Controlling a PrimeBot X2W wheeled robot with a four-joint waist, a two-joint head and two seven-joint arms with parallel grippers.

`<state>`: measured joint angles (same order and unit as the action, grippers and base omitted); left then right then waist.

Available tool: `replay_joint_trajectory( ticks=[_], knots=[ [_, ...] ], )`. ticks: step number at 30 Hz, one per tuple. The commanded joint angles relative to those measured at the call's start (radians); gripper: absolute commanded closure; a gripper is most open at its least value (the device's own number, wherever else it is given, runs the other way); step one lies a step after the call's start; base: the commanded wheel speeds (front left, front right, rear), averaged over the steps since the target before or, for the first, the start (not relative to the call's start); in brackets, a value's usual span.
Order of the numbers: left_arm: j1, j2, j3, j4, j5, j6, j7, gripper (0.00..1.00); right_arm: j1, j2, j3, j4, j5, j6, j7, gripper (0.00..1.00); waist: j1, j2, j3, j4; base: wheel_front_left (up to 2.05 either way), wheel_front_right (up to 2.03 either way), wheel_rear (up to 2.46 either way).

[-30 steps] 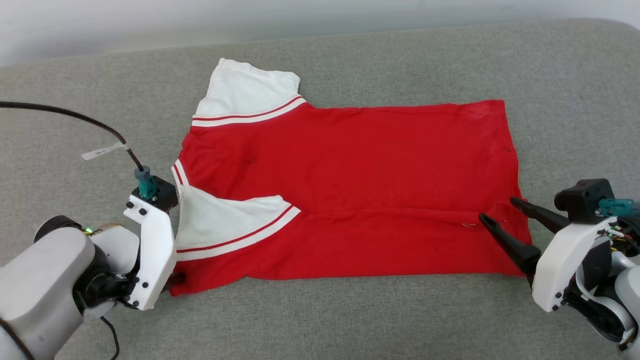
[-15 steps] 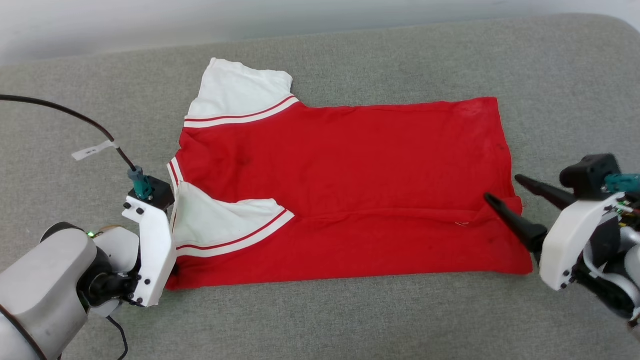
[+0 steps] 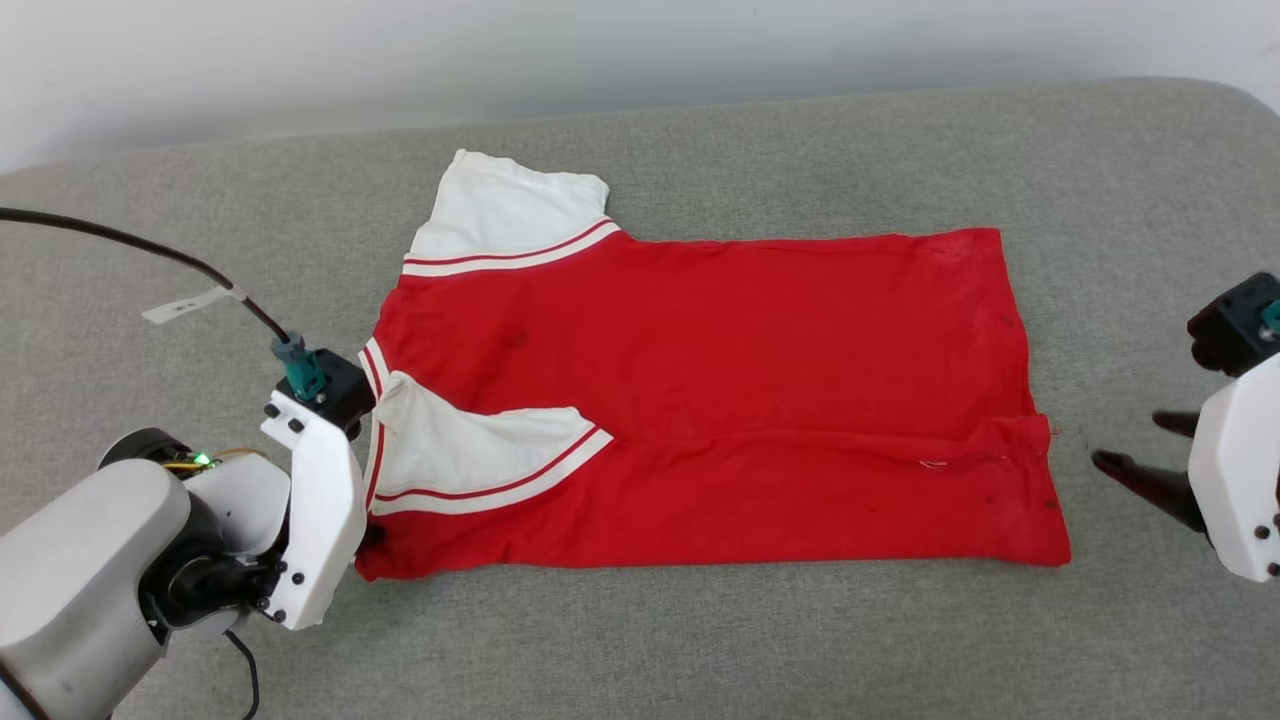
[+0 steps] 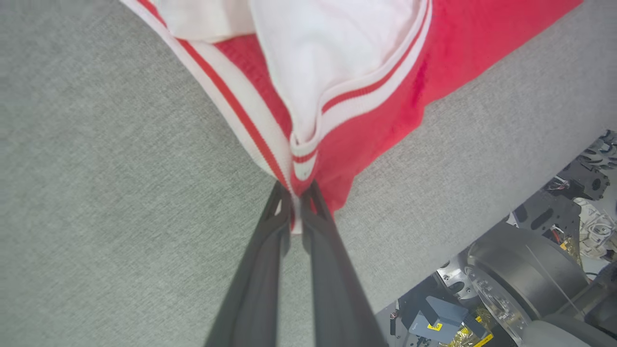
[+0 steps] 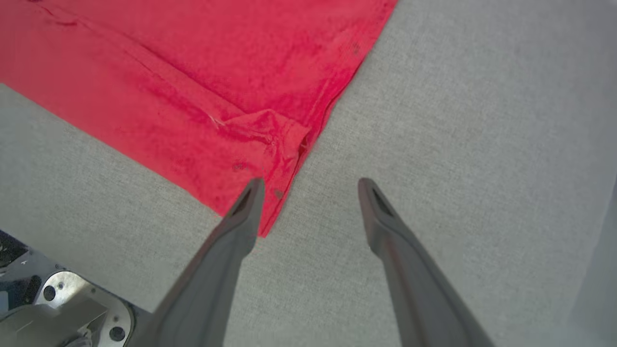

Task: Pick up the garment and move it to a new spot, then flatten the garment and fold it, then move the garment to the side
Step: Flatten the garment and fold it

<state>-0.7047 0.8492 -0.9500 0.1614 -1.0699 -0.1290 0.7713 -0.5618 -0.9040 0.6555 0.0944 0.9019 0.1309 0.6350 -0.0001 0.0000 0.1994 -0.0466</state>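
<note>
Garment (image 3: 720, 400) lies spread lengthwise on the grey padded surface (image 3: 700, 640), collar end to the left, hem to the right. Far sleeve (image 3: 510, 205) lies out flat; near sleeve (image 3: 480, 450) is folded in over the red body. A low ridge (image 3: 820, 438) runs along the body to the hem.

Left hand (image 4: 296, 193) is closed, pinching the striped edge at the collar end, with only a narrow bite of cloth between the tips. Right hand (image 5: 311, 185) is wide open and holds nothing. It sits just off the hem corner (image 5: 270, 217), one finger over the fabric edge, the other over bare surface.

Risks, as judged:
- The bite is thin, so a firm pull could slip the edge free.
- Only one end is gripped. A lift or drag now would skew the shirt and bunch the hem end.
- The hem corner is puckered and doubled. The right hand could catch one layer only, or miss.
- The ridge is not smoothed out. Folding over it would set a crease.
- The padding is soft, so low fingertips may dig in and push cloth ahead of them.
</note>
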Motion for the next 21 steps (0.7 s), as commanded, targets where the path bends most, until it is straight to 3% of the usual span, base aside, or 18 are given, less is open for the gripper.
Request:
replay_joint_trajectory(
  ticks=[1, 5, 9, 15, 21],
  knots=[
    [-0.013, 0.010, 0.004, -0.020, -0.006, 0.000, -0.002, 1.00, -0.016, -0.016, 0.018, -0.007, 0.026, 0.000, 0.076, 0.00, 0.0001, 0.0000, 0.006, 0.007, 0.00, 0.00, 0.00],
    [-0.024, 0.014, 0.008, -0.048, -0.001, 0.000, -0.001, 1.00, -0.029, -0.005, 0.033, 0.028, 0.059, 0.000, 0.193, 0.00, 0.0001, 0.0000, 0.024, 0.016, 0.00, 0.00, 0.00],
    [-0.034, 0.007, 0.006, -0.062, 0.009, 0.002, 0.001, 1.00, -0.032, 0.039, 0.027, 0.071, 0.071, 0.000, 0.226, 0.00, 0.0001, 0.0000, 0.046, 0.027, 0.00, 0.00, 0.00],
    [-0.055, -0.002, 0.008, -0.075, 0.021, 0.005, -0.001, 1.00, -0.023, 0.138, 0.030, 0.173, 0.053, 0.000, 0.213, 0.00, 0.0001, 0.0000, 0.090, 0.044, 0.00, 0.00, 0.00],
    [-0.043, -0.014, 0.009, -0.061, 0.015, 0.006, -0.020, 1.00, 0.041, 0.235, 0.102, 0.242, 0.055, 0.001, 0.181, 0.00, 0.0001, 0.0000, 0.107, 0.051, 0.00, 0.00, 0.00]
  ],
)
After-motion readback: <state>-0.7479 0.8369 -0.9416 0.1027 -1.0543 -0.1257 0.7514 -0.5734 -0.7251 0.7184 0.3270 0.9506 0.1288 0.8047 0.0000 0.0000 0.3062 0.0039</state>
